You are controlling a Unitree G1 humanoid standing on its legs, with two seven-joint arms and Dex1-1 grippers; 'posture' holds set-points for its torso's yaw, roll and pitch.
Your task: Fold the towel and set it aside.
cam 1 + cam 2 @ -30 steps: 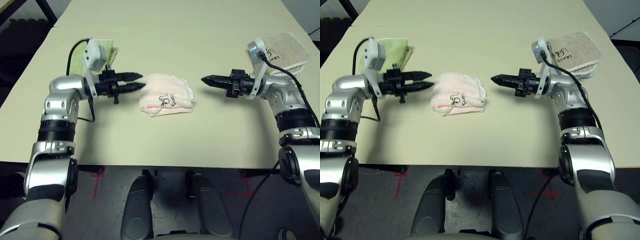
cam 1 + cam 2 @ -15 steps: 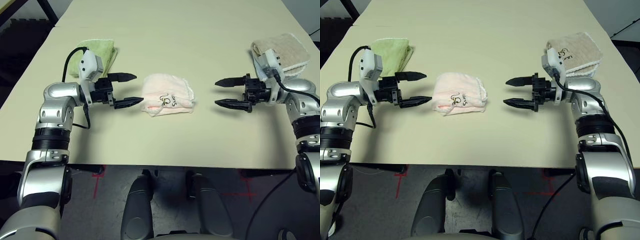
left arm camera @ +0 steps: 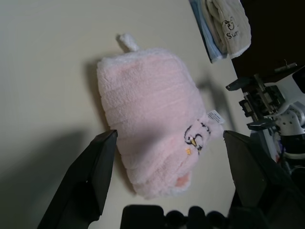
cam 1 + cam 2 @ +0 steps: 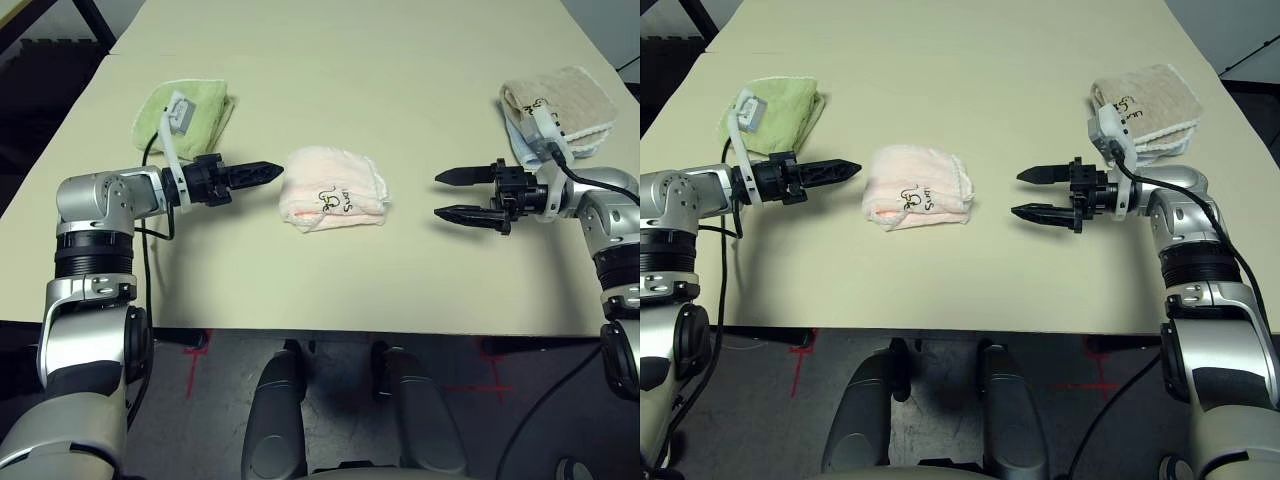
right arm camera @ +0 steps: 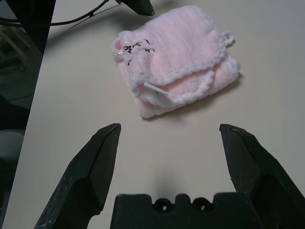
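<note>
The pink towel [image 4: 334, 200] lies as a compact folded bundle at the middle of the frame, resting free on the desk [image 4: 330, 70], logo and tag up. The folding looks done; setting it aside seems to remain. At centre left the left gripper [image 4: 268, 173] points at it, tips just beside its edge, jaws spread wide and empty. At centre right the right gripper [image 4: 449, 196] faces it from further off, likewise wide open and empty. Green towel [image 4: 185, 108] upper left, beige towel [image 4: 560, 98] upper right, probably set aside already.
</note>
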